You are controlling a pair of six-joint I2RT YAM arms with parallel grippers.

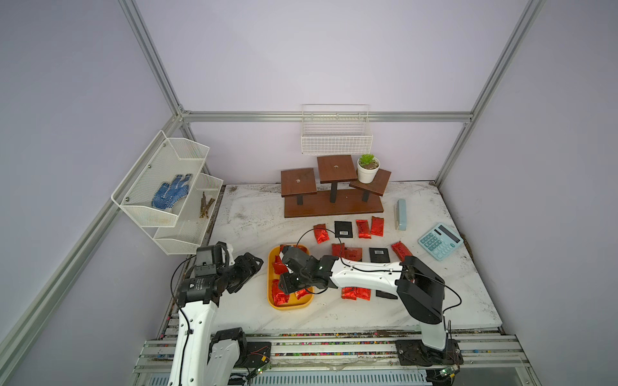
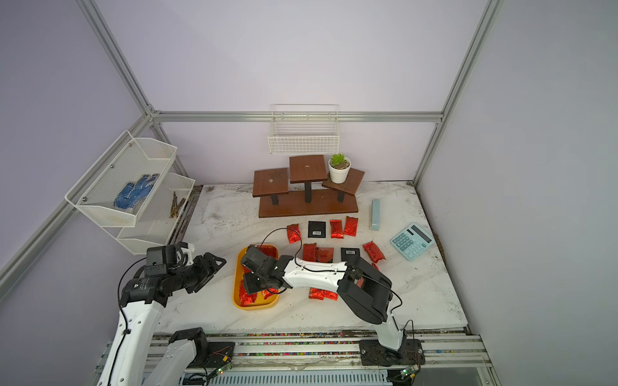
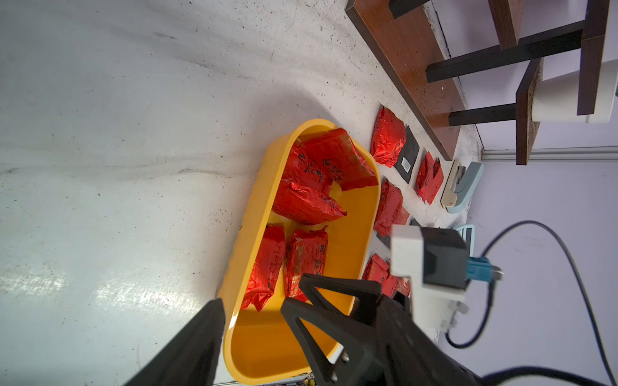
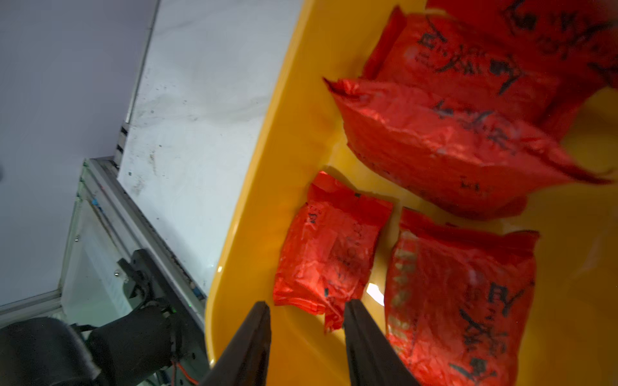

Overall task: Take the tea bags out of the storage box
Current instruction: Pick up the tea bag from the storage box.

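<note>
Across the lower centre of both top views, the white table [image 1: 254, 214] carries the yellow box [image 1: 291, 305]. Many tea bags [image 1: 363, 229] lie in rows to the box's right, and several red ones [image 3: 307, 200] are inside it. The right gripper [image 4: 307, 305] hangs over the box, jaws partly apart and empty, with the end of a small bag [image 4: 331, 254] just ahead of its tips. The next move probably calls for lowering slightly, pinching only that crimped end, avoiding the neighbour [image 4: 461, 300] just beside and the yellow wall, then lifting straight. The left gripper [image 1: 254, 264] hovers left of the box, wide open and empty.
</note>
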